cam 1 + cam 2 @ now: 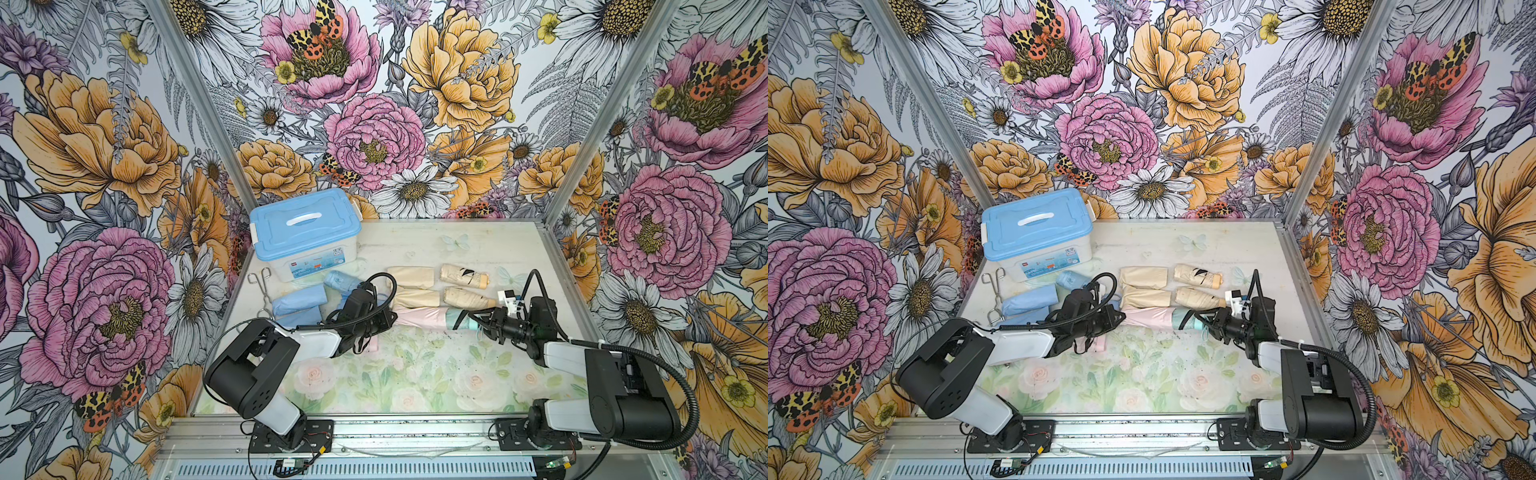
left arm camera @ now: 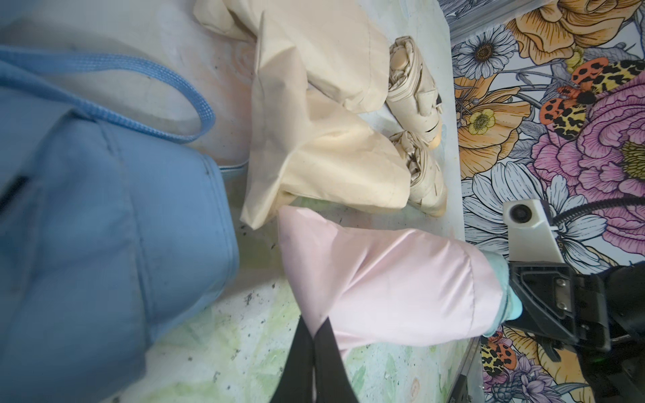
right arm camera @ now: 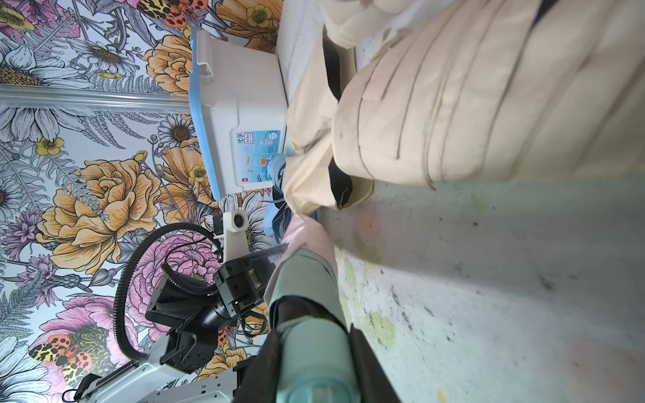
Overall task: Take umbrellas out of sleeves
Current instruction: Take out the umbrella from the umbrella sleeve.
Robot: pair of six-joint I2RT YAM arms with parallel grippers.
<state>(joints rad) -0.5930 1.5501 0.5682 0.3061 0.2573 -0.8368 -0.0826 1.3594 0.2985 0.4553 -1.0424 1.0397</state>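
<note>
1. Centre stage: the left gripper (image 2: 314, 352) is pinched tight on the closed left end of the pink sleeve (image 1: 419, 318), which lies flat across the middle of the table (image 1: 415, 249).
2. Over on the right, the right gripper (image 3: 314, 363) is clamped on the handle of the mint umbrella (image 1: 457, 319), a finger on either side of it.
3. That mint umbrella pokes out of the sleeve's right mouth with its dark strap showing. The rest of it sits inside the pink fabric.
4. Just beyond, two cream sleeves (image 1: 411, 277) lie side by side. Two cream umbrellas (image 1: 463, 275) lie bare to their right, handles pointing right.
5. To the left, blue sleeves (image 1: 299, 300) are bunched beside the left arm. A blue umbrella (image 1: 338, 280) sits behind them, close to the box (image 1: 305, 226) with the blue lid.
6. Tongs (image 1: 262, 291) lie by the left wall.
</note>
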